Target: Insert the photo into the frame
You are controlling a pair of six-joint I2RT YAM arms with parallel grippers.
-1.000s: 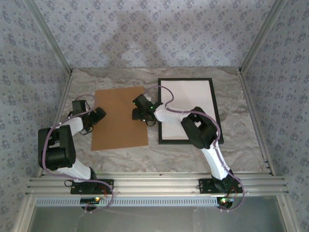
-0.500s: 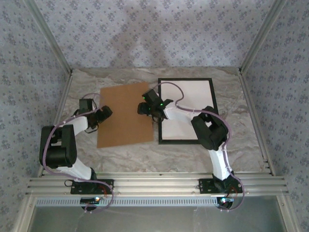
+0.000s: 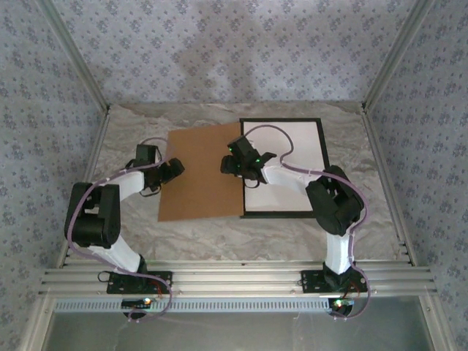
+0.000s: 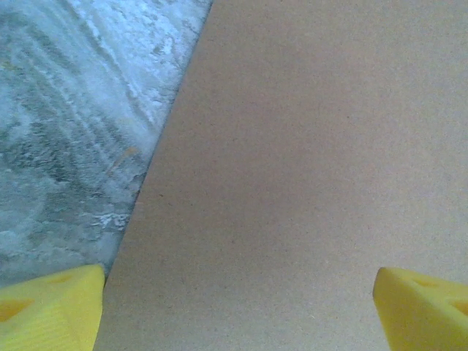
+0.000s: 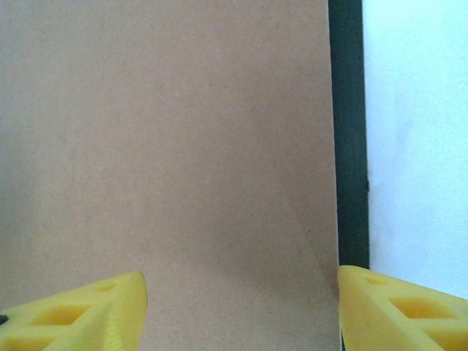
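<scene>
The brown backing board (image 3: 197, 183) lies flat on the marbled bench (image 3: 131, 139), turned slightly askew. The black frame (image 3: 324, 168) lies flat just to the right of the board, its left rail running along the board's right edge. The two touch or overlap there, though which cannot be told. A plain white sheet (image 3: 292, 146) fills the frame's opening.

The left claw (image 3: 174, 170) sits at the board's left edge. In the left wrist view its yellow fingertips (image 4: 51, 307) stand wide apart with nothing clamped between them. One is over the bench (image 4: 73, 110) just off the board's edge, and the other is over the board (image 4: 292, 146) itself. Whether the left claw (image 4: 238, 307) presses on the board cannot be told.

The right claw (image 3: 228, 165) is over the board's right part, close to the frame's left rail. In the right wrist view its fingertips (image 5: 73, 314) are also apart, gripping nothing. One is above the board (image 5: 168, 131). The other is above the black rail of the frame (image 5: 349, 131), where that rail meets the white sheet (image 5: 417, 131). The right claw (image 5: 241, 311) straddles the board's right edge.
</scene>
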